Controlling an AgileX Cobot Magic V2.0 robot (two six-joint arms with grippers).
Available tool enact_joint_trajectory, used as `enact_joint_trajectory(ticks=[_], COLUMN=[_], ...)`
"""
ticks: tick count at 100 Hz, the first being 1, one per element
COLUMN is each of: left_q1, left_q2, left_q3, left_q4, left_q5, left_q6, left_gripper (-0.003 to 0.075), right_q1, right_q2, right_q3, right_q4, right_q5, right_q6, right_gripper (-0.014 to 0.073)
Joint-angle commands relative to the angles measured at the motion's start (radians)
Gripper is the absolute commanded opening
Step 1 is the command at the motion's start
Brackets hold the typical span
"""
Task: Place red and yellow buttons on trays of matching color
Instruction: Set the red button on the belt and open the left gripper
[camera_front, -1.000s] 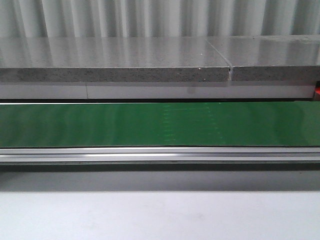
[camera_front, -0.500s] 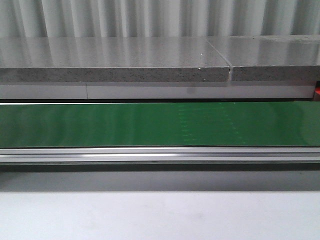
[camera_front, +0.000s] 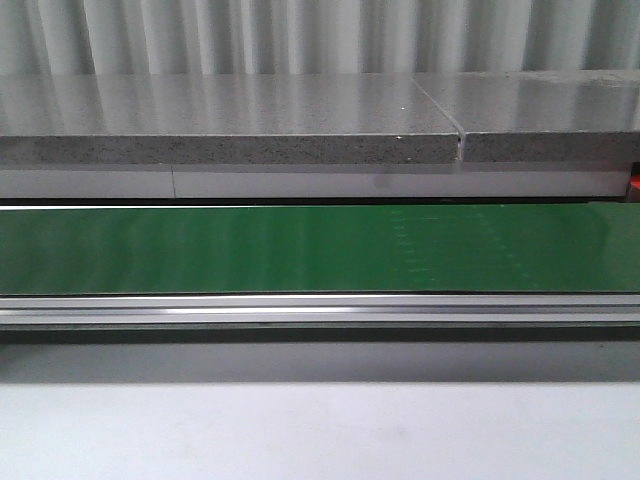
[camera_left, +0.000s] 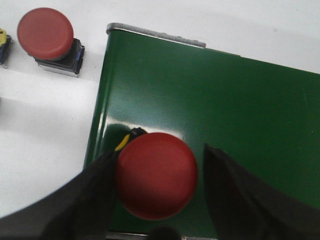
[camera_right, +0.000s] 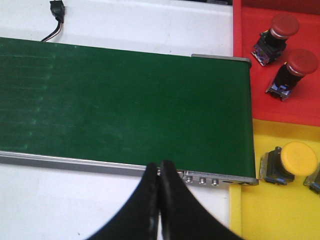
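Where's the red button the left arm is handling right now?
In the left wrist view, the red button sits between the left end effector's fingers, over the green conveyor belt near its end; a second red button stands on the white table beside the belt.

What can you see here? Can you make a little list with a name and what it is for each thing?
left fingers: either side of a big red button, over the green belt; contact unclear
spare red button: on the white table, beside the belt's end
right fingers: shut, holding nothing, at the belt's edge
red tray: two red buttons
yellow tray: one yellow button and another, partly out of view
front view: bare belt, no buttons, no arms
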Motion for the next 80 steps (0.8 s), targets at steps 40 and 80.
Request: enact_joint_trajectory(ticks=[40,80], left_q1=[-0.019,0.109], left_q2=[-0.064,-0.170], left_q3=[-0.099,-0.091], left_q4=[-0.048,0.054], left_q5=[0.003,-0.065], left_q6=[0.035,-0.126], left_gripper=[0.0601,0.0600], right_q1=[0.005,0.005], right_q2=[-0.008,-0.008], right_q3=[-0.027,-0.027], right_q4=[0.004,0.004], right_q5=[-0.052,-0.052], right_q6=[-0.008,-0.008], right_gripper=[-0.0067,-0.0067])
